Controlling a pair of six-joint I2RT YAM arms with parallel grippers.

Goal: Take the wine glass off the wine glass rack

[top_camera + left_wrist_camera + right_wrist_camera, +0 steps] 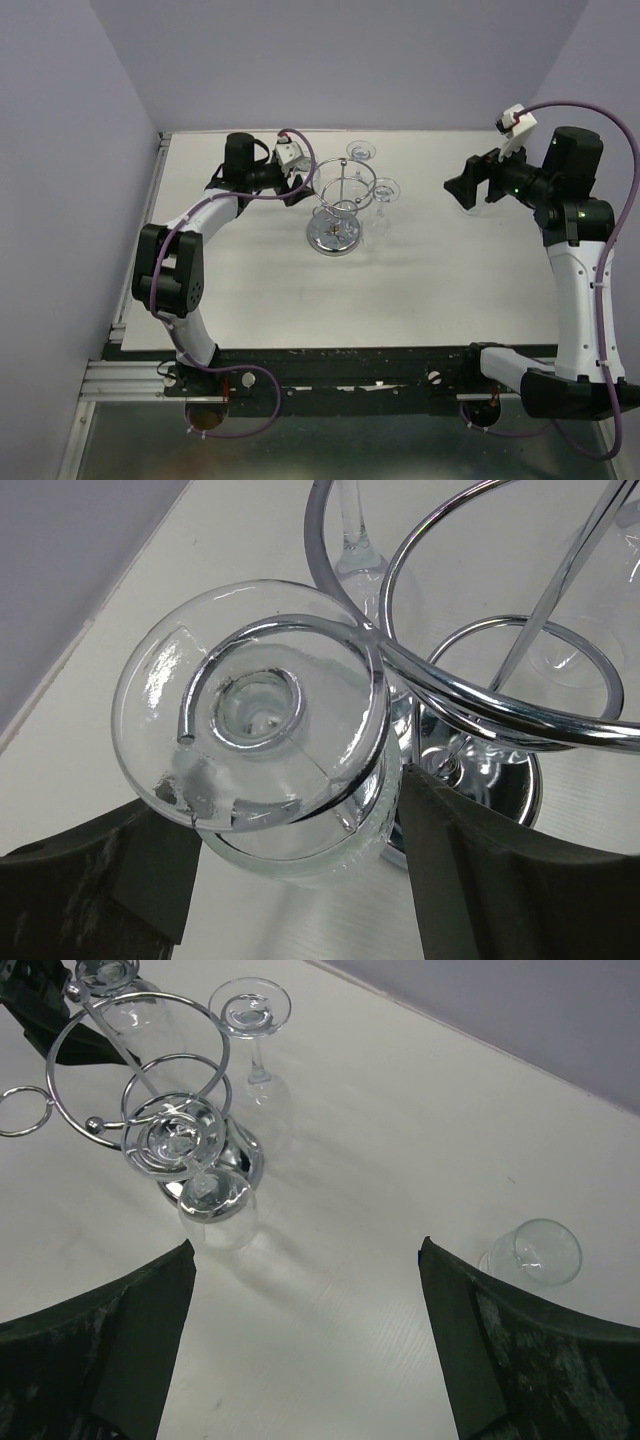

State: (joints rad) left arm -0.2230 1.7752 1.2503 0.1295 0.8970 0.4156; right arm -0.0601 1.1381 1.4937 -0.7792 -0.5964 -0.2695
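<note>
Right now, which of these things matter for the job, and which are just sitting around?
In the job: wine glass rack; left gripper, straddling the hanging wine glass.
Just there: lone glass near the open right gripper; another glass at the rack.

Pale lavender walls (60, 150) on three sides — white tabletop (420, 290), evenly lit

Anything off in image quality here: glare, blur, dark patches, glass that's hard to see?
Top external: even, soft light; the clear glasses nearly vanish against the white table, only the chrome rack stands out. Left wrist: the wine glass foot is sharp, with glare streaks on chrome. Right wrist: sharp, faint shadows; fingers nearly black.
</note>
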